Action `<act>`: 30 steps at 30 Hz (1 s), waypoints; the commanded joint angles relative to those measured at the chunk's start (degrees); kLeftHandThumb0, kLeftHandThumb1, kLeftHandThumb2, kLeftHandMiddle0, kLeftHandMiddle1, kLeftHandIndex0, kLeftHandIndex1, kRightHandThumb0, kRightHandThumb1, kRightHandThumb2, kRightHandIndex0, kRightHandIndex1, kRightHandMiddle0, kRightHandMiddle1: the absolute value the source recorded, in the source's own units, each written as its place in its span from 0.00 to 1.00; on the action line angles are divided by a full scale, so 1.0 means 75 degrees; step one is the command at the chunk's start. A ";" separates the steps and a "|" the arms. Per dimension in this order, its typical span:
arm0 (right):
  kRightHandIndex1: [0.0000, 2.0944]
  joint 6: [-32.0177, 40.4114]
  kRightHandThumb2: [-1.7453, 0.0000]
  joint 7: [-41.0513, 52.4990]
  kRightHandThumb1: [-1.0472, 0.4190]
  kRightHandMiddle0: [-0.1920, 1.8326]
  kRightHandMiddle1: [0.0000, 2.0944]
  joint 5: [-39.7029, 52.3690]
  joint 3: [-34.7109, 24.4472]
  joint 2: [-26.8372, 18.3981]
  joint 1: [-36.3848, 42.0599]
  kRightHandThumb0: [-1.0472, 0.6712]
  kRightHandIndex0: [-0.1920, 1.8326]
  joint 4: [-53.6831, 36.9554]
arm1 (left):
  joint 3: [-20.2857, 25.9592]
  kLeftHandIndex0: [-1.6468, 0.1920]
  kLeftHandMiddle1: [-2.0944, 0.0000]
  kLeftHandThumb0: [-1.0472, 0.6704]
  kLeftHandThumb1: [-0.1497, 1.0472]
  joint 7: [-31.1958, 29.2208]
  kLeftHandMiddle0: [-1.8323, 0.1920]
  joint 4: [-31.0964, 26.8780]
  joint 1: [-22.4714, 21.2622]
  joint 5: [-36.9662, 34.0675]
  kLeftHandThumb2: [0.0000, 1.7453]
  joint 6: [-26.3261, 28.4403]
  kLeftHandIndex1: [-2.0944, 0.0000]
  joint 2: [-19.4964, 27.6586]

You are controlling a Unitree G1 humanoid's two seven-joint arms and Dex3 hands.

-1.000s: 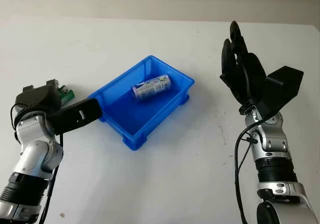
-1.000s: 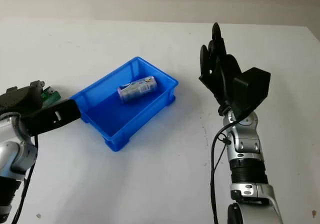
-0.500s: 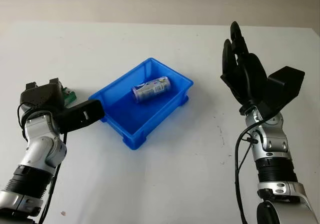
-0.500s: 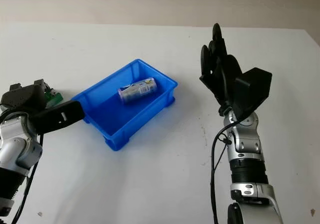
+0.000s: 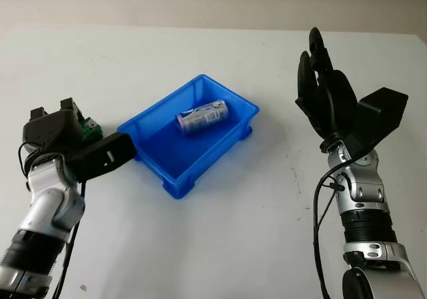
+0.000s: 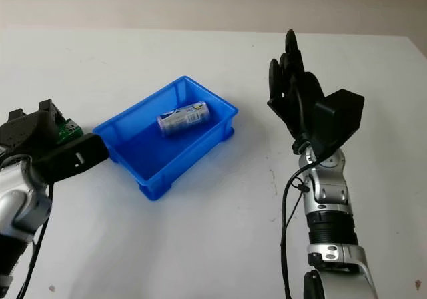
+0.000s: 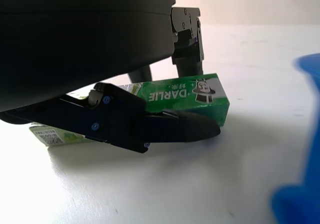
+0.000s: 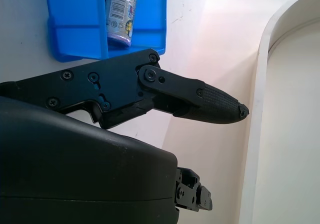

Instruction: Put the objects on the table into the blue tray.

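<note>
My left hand [image 7: 150,119] is closing around a green box [image 7: 192,96] lettered "DARLIE", on the table [image 5: 220,245] just left of the blue tray [image 5: 177,179]. A can [image 5: 202,117] lies inside. My right hand [image 5: 323,99] is raised, open.

White table [image 5: 213,232], matte, a few small dark specks: one near front-left edge, faint scuffs right of centre. Beige wall [image 5: 200,2] runs along the far edge. Right wrist view: curved pale rim [image 8: 260,84] of some white surface, can't tell what.
</note>
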 commanded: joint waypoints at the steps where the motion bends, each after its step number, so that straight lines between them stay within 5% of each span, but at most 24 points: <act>1: 0.00 -0.0048 0.60 0.0025 0.00 0.00 0.00 0.0057 -0.0035 -0.0051 -0.0150 0.22 0.00 -0.0042 | 0.0082 0.83 0.00 0.41 1.00 -0.0160 0.43 -0.0471 0.0000 0.0083 0.29 0.0040 0.00 0.0202; 8: 0.00 -0.0074 0.60 0.0042 0.00 0.00 0.00 0.0049 -0.0020 -0.0045 -0.0150 0.23 0.00 -0.0032 | 0.0448 0.69 0.00 0.39 1.00 -0.0251 0.42 -0.1726 -0.0122 0.0366 0.26 -0.0070 0.00 0.0448; 23: 0.00 0.0002 0.60 -0.0032 0.00 0.00 0.00 0.0002 0.0002 -0.0039 -0.0029 0.23 0.00 -0.0172 | 0.0760 0.72 0.00 0.37 1.00 0.0028 0.45 -0.2313 -0.0752 0.1529 0.22 -0.0776 0.00 0.0930; 30: 0.00 -0.0067 0.59 -0.0025 0.00 0.00 0.00 -0.0120 0.0069 -0.0072 -0.0031 0.24 0.00 -0.0109 | 0.0462 0.67 0.00 0.36 1.00 -0.0712 0.40 -0.2898 -0.1513 0.2068 0.22 -0.0953 0.00 0.0705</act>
